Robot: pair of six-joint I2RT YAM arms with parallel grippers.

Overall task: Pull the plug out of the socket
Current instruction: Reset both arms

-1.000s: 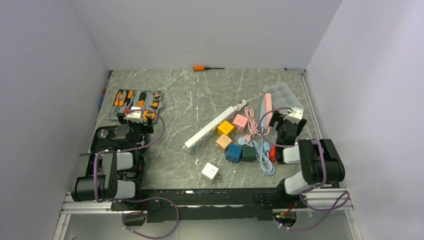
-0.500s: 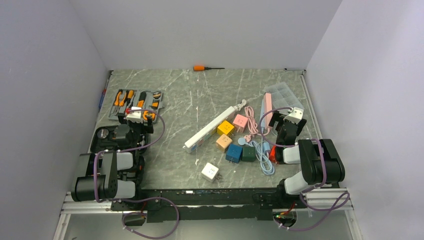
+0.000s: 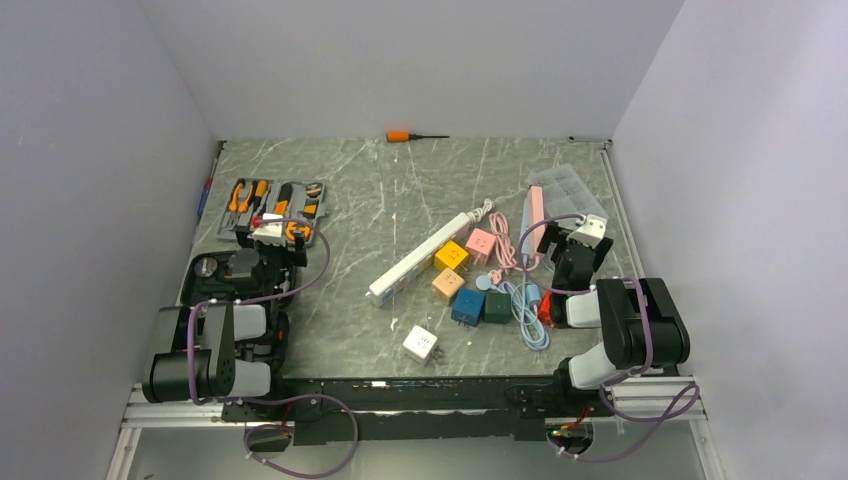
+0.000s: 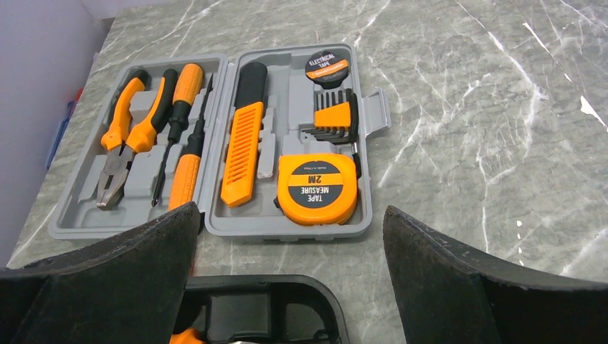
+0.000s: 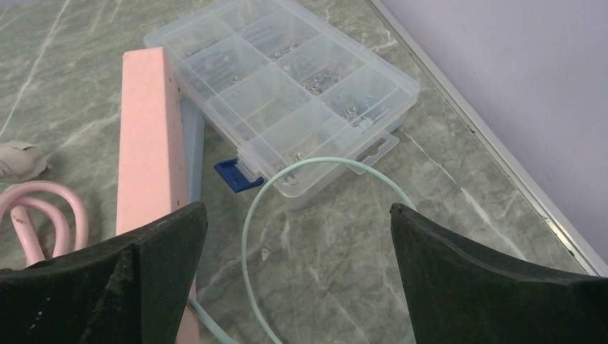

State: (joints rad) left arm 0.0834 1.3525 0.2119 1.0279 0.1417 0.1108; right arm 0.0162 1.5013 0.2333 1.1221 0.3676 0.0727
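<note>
A long white socket strip (image 3: 420, 258) lies diagonally mid-table. Cube plugs crowd its right side: yellow (image 3: 451, 256), pink (image 3: 481, 243), peach (image 3: 447, 284), blue (image 3: 467, 306), dark green (image 3: 497, 306) and white (image 3: 420, 344). From above I cannot tell whether any plug sits in a socket. A second, pink strip (image 5: 147, 136) lies by my right gripper (image 5: 297, 215), which is open over bare table and a pale green cable loop (image 5: 251, 215). My left gripper (image 4: 290, 222) is open at the far left, in front of the tool kit, holding nothing.
An open grey tool kit (image 4: 129, 190) with an orange tape measure (image 4: 317, 190) lies before the left gripper. A clear compartment box (image 5: 287, 86) sits at the right edge near the wall. Tangled pink and blue cables (image 3: 520, 295) lie by the right arm. An orange screwdriver (image 3: 405, 136) rests at the back.
</note>
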